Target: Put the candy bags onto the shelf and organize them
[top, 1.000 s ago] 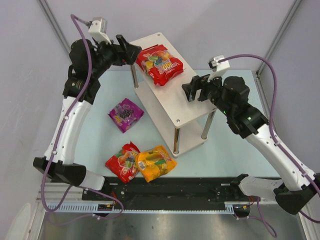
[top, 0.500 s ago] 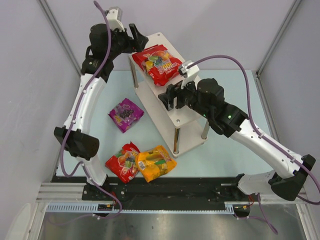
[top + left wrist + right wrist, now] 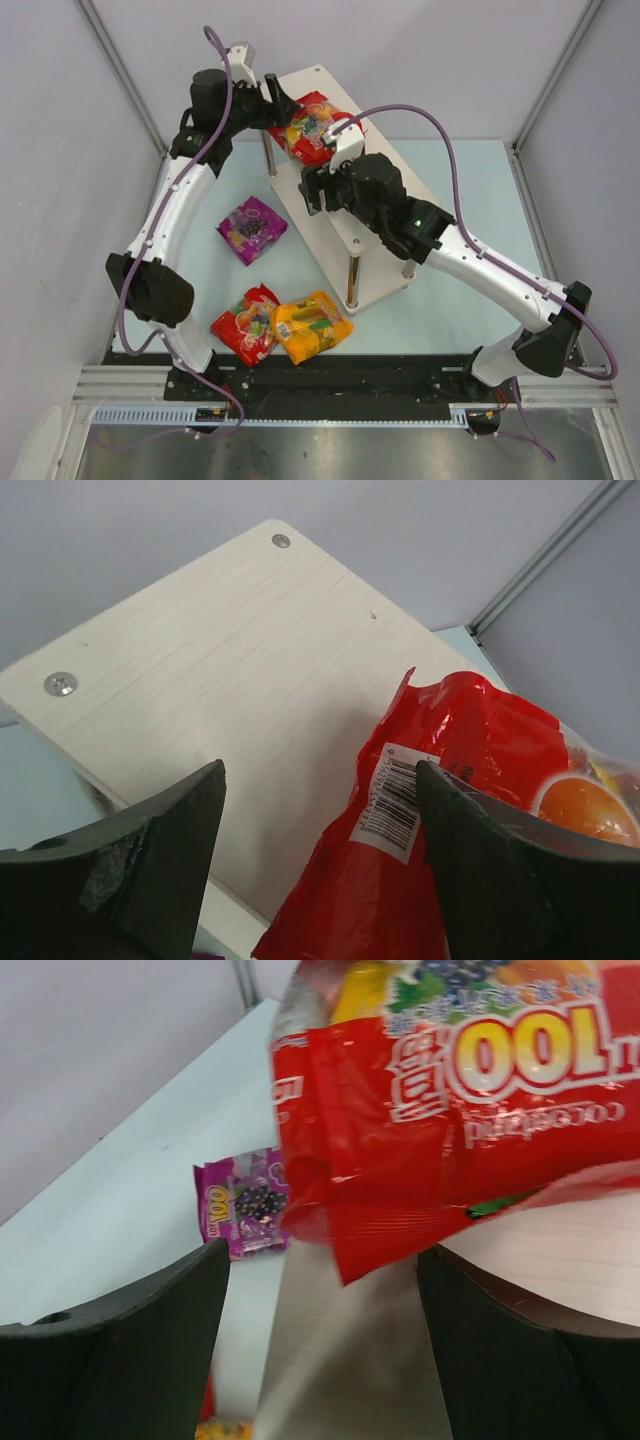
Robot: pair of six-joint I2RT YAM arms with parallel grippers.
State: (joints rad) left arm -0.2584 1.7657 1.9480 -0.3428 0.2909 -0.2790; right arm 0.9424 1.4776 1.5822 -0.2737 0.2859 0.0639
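The shelf [image 3: 325, 225] stands in the middle of the table. One red candy bag [image 3: 318, 122] lies at the far end of its top board [image 3: 230, 660], with a corner hanging over the edge. My left gripper [image 3: 287, 108] is open at the bag's far-left side; the barcode end [image 3: 395, 805] lies against its right finger. My right gripper [image 3: 312, 190] is open on the near side, and the bag's crimped seam [image 3: 370, 1235] hangs between its fingers. On the table lie a purple bag [image 3: 252, 230], a second red bag [image 3: 243, 322] and an orange-yellow bag [image 3: 312, 325].
The shelf's lower board [image 3: 375, 290] sits under the top one between slim metal legs [image 3: 352, 280]. Grey walls and frame posts close in the pale table [image 3: 200, 290] on three sides. The purple bag [image 3: 245, 1205] shows below the shelf edge in the right wrist view.
Both arms have closed in on the red bag on the shelf: the left reached over the far end, and the right swung left across the top board. The bags on the table have not moved.
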